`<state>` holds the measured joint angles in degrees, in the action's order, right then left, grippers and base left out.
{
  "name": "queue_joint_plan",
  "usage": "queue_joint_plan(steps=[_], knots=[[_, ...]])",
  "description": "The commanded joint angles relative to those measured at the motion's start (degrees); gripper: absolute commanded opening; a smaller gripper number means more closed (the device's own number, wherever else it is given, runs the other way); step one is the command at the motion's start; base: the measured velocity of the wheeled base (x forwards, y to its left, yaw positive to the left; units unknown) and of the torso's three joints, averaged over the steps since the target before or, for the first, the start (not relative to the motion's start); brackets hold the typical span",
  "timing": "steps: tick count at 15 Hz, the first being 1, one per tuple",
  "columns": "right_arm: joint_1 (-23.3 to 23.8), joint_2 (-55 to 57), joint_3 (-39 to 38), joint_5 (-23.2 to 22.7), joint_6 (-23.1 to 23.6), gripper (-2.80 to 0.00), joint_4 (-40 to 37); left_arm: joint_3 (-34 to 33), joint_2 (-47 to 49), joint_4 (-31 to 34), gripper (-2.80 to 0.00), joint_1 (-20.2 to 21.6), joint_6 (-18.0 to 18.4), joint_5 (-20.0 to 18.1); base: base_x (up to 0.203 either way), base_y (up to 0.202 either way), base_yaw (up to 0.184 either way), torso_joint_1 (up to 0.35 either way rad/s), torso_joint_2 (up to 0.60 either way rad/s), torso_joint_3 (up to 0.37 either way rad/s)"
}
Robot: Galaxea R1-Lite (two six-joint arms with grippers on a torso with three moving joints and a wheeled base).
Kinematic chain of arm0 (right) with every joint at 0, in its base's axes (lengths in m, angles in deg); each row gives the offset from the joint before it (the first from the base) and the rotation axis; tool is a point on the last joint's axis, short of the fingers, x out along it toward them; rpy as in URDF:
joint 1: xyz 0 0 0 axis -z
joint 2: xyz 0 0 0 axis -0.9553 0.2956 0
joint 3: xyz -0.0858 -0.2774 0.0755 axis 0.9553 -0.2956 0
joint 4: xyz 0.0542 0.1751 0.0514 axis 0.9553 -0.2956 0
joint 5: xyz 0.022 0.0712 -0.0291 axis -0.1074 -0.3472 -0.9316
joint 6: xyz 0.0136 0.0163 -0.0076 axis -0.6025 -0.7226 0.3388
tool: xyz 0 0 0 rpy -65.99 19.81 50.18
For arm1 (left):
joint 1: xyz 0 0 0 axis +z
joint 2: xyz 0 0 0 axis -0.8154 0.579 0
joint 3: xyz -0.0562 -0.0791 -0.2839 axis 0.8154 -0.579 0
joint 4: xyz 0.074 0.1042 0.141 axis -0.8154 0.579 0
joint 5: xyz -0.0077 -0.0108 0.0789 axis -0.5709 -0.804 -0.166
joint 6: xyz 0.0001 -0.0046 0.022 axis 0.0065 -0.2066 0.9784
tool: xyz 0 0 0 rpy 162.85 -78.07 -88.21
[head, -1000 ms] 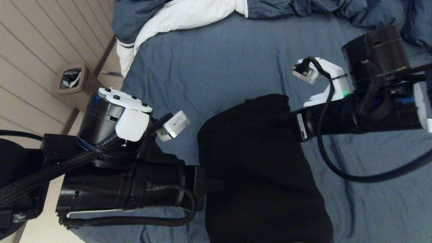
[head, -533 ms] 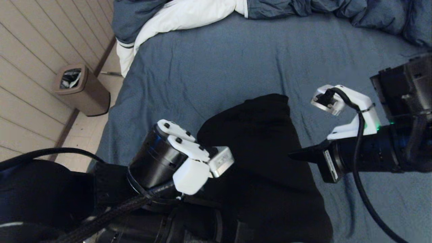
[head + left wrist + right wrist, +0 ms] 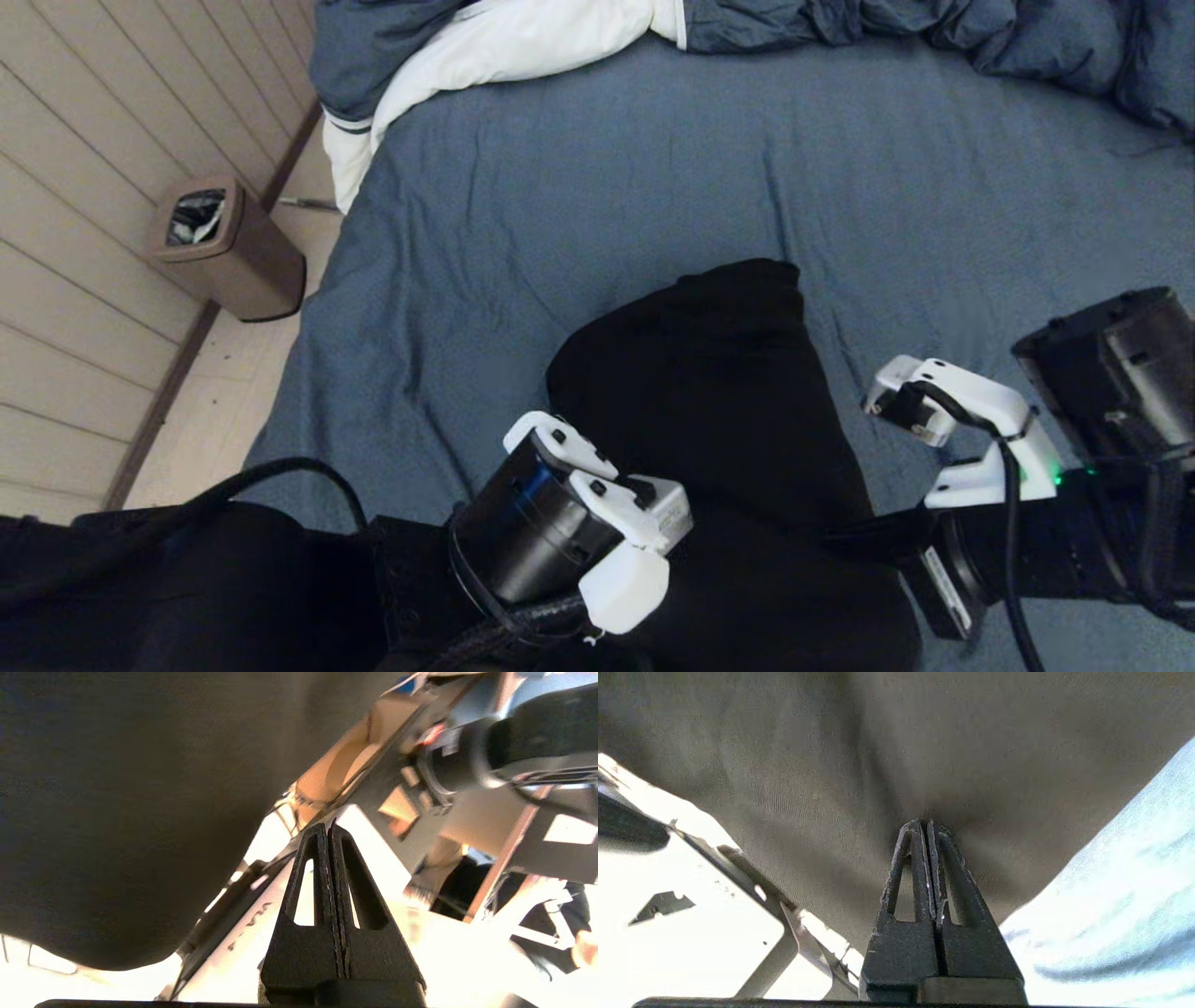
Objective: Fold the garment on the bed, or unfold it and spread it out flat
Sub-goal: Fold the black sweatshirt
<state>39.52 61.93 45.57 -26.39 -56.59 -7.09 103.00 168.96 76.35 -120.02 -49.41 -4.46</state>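
The garment [image 3: 709,411] is a black folded bundle near the front of the bed [image 3: 607,196], whose sheet is blue-grey. My left arm's wrist [image 3: 579,532] hangs over the garment's near left edge, and its fingers are hidden in the head view. In the left wrist view the left gripper [image 3: 327,828] is shut and empty, with the garment [image 3: 117,812] beside it. My right arm [image 3: 1027,532] reaches in from the right at the garment's right side. The right gripper [image 3: 924,823] is shut, its tips right at the dark fabric [image 3: 878,742], with nothing between the jaws.
A puffy blue-grey duvet with white lining [image 3: 523,47] is bunched along the far side of the bed. A brown waste bin [image 3: 224,247] stands on the floor to the left, by the panelled wall. The bed's left edge runs close to my left arm.
Both arms have drawn back toward the near edge. The left wrist swung right, over the garment's near left edge. The right gripper left the far right corner. The garment kept its shape.
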Motion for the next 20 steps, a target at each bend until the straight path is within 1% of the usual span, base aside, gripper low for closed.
queue_joint_plan(steps=[1,4,7,10,11,13,16,17,18,19,20], knots=[[-0.1,-0.7,-2.8,0.0,0.0,-2.8,-0.2,-0.8,2.5,-0.3,-2.8,0.0,-0.2,0.0,0.0,0.0,0.0,0.0,0.0,0.0],[0.0,-0.2,-6.0,-0.1,0.0,-2.8,-0.1,-1.1,4.5,-0.4,-2.8,0.0,-0.3,0.0,0.0,0.0,0.0,0.0,0.0,0.0],[0.0,1.7,-7.4,-0.1,0.0,-2.8,0.0,-0.6,6.7,-0.9,-2.8,0.4,-0.4,-0.1,0.0,0.0,0.0,0.0,0.0,0.0],[0.0,3.9,-8.2,-0.1,0.0,-2.8,1.3,-1.1,8.0,-6.4,-2.8,1.5,-0.3,-0.2,0.0,0.0,0.0,0.0,0.0,0.0],[0.2,4.3,-8.6,-0.1,0.0,-2.8,2.6,-1.1,7.9,-6.8,-2.8,1.8,-0.5,-0.3,0.0,0.0,0.0,0.0,0.0,0.0],[0.2,3.8,-8.1,-0.1,0.0,-2.8,3.6,-1.0,6.7,-6.9,-2.8,1.9,-0.7,-0.2,0.0,0.0,0.0,0.0,0.0,0.0],[0.5,0.1,-6.0,-0.1,0.0,-2.8,3.5,-0.5,1.2,-6.3,-2.8,1.9,-0.6,0.3,0.0,0.0,0.0,0.0,0.0,0.0],[0.6,-1.9,-4.8,0.0,0.0,-2.8,3.2,-0.1,-1.2,-6.1,-2.8,2.0,-0.4,1.0,0.0,0.0,0.0,0.0,0.0,0.0],[0.8,-3.8,-3.0,0.2,-0.1,-2.8,2.7,0.7,-3.8,-5.5,-2.8,2.6,-0.1,2.7,0.0,0.0,0.0,0.0,0.0,0.0],[1.3,-5.4,-1.0,0.3,-0.1,-2.8,1.8,2.1,-6.2,-4.4,-2.8,4.0,0.7,4.9,0.0,0.0,0.0,0.0,0.0,0.0],[2.4,-6.6,0.5,0.3,-0.1,-2.8,1.0,3.5,-7.9,-3.1,-2.8,6.3,2.0,6.6,0.0,0.0,0.0,0.0,0.0,0.0]])
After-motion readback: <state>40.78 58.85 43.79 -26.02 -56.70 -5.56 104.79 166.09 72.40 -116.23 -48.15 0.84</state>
